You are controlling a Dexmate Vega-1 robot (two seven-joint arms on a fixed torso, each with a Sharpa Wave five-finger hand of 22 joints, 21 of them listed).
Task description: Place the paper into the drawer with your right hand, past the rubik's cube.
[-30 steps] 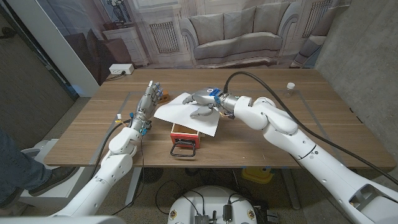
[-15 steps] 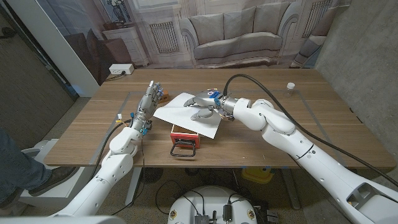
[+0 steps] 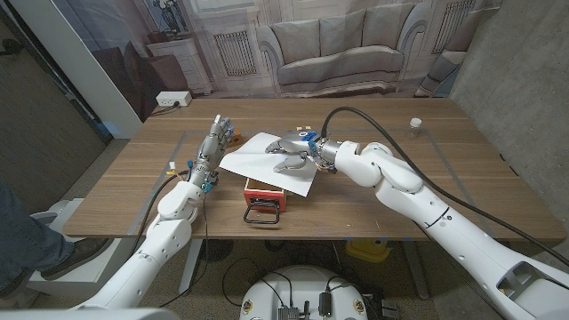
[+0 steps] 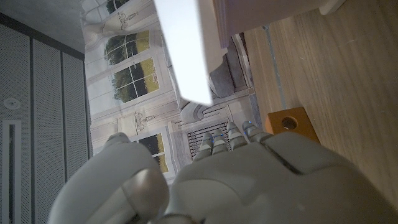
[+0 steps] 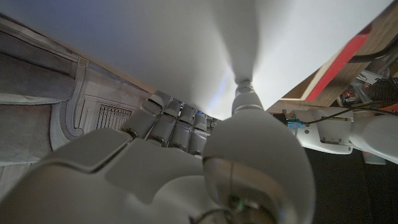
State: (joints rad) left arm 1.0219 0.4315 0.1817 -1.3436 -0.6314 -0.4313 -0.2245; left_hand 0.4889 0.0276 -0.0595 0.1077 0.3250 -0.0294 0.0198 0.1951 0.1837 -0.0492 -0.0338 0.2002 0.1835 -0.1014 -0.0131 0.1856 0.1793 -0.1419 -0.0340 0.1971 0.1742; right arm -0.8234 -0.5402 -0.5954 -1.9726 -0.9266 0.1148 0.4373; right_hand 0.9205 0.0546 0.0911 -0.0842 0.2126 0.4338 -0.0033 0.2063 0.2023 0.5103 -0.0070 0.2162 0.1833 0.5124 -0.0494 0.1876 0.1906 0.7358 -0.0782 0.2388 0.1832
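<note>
A white paper (image 3: 263, 164) hangs tilted over the open drawer (image 3: 265, 201), a small wooden box with a red front and a black handle. My right hand (image 3: 289, 151) pinches the paper near its right edge, thumb under the sheet (image 5: 249, 43) and fingers (image 5: 171, 121) above it. A small colourful thing (image 3: 308, 135), perhaps the rubik's cube, peeks out just behind that hand. My left hand (image 3: 212, 147) stands on its edge to the left of the paper, fingers straight and apart, holding nothing. The paper's corner (image 4: 183, 56) shows past the left hand (image 4: 236, 180).
A small orange block with a hole (image 4: 289, 121) sits on the table just beyond my left fingertips. A small clear bottle (image 3: 414, 124) stands at the far right of the table (image 3: 427, 178). A person's leg and shoe (image 3: 36, 244) are at the left edge.
The right hand has shifted very slightly with the paper, which still hangs over the drawer. The left hand has not moved.
</note>
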